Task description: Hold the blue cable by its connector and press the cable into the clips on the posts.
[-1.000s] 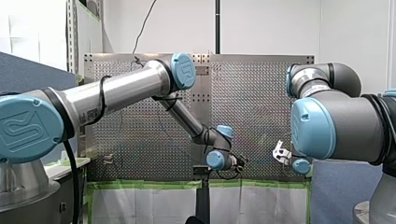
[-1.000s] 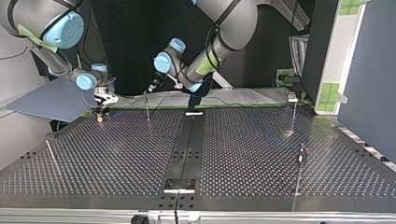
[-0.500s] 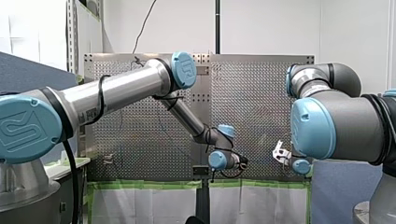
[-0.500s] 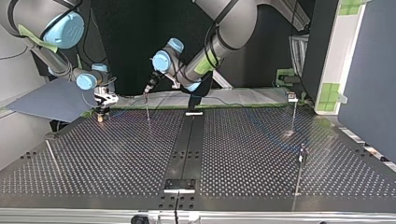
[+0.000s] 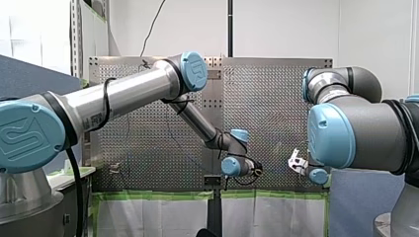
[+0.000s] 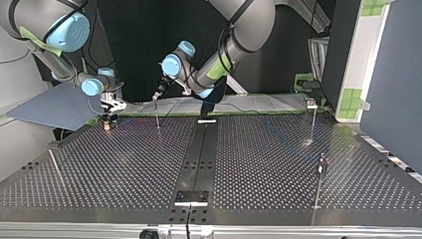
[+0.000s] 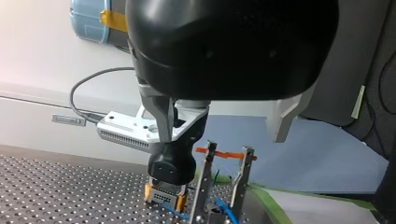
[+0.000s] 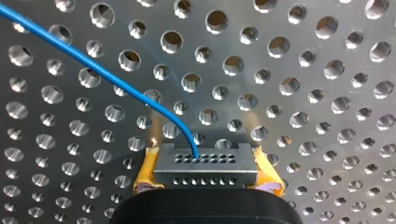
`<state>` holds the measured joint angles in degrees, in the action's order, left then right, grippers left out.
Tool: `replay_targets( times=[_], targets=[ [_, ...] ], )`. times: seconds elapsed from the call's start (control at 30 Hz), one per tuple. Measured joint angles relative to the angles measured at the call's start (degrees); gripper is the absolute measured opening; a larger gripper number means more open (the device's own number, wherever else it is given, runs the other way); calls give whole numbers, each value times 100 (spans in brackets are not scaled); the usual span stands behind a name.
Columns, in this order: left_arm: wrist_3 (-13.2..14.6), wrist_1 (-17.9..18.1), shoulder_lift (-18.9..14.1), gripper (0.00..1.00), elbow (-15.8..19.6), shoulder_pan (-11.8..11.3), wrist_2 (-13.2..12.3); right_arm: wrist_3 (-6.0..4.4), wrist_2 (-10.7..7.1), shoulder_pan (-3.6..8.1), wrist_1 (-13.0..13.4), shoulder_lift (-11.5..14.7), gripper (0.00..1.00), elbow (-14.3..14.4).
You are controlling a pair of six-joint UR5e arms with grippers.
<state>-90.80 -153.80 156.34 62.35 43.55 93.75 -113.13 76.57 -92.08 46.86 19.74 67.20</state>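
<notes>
The grey connector (image 8: 205, 163) sits between the yellow pads (image 8: 145, 173) of my right gripper (image 8: 205, 179), which is shut on it just above the perforated table (image 8: 303, 84). The blue cable (image 8: 107, 77) leaves the connector's face and curves away over the holes. In the top view my right gripper (image 6: 108, 119) holds it low at the far left. My left gripper (image 6: 157, 94) hangs over a thin post (image 6: 158, 117). In the left wrist view its metal fingers (image 7: 203, 184) stand open, with the blue cable (image 7: 227, 211) running below their tips, right beside the connector (image 7: 163, 196).
More thin posts stand at the top view's right (image 6: 312, 119) (image 6: 322, 164), and a rod (image 6: 53, 164) at its left. A dark rail (image 6: 199, 154) runs down the table's middle. A grey panel (image 6: 54, 107) lies behind my right gripper.
My left gripper has moved toward the top view's left, to above the post, and sits a little further right in the front view. My right arm has kept still with the connector.
</notes>
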Motion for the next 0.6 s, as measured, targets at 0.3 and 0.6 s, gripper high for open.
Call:
replay_targets(
  times=[0.3, 0.6],
  targets=[
    [-31, 145, -3, 100, 123, -3, -10, 0, -1, -6, 0, 0, 0, 0],
    [-42, 154, -4, 100, 94, -7, -11, 0, -1, -9, 3, -7, 0, -1]
  ],
)
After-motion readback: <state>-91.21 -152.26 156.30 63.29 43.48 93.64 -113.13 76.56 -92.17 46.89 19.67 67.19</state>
